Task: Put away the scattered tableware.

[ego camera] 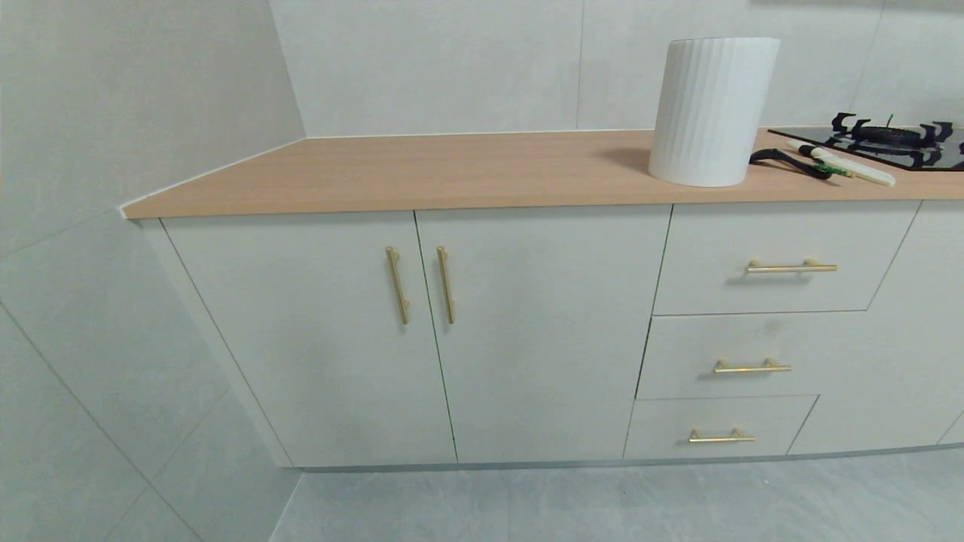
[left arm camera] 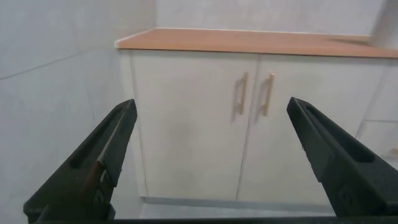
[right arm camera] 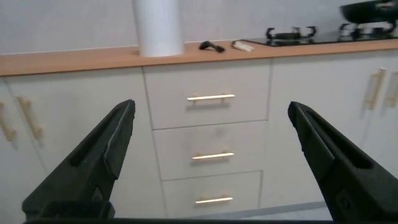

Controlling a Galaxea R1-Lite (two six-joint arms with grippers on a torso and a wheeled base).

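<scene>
Two black grippers, the left gripper [left arm camera: 210, 106] and the right gripper [right arm camera: 210, 107], hang wide open before white cabinets [left arm camera: 186, 124]. At the head view's upper right, a black-handled utensil [ego camera: 787, 159] and a white-handled utensil [ego camera: 855, 167] lie on the wooden countertop [ego camera: 452, 169] beside a tall white ribbed cylinder [ego camera: 712, 109].

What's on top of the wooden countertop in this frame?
A white ribbed cylinder, beside it a black-handled utensil and a white-handled one, then a black hob at the edge. Whatever lies behind the cylinder or inside it is hidden.
</scene>
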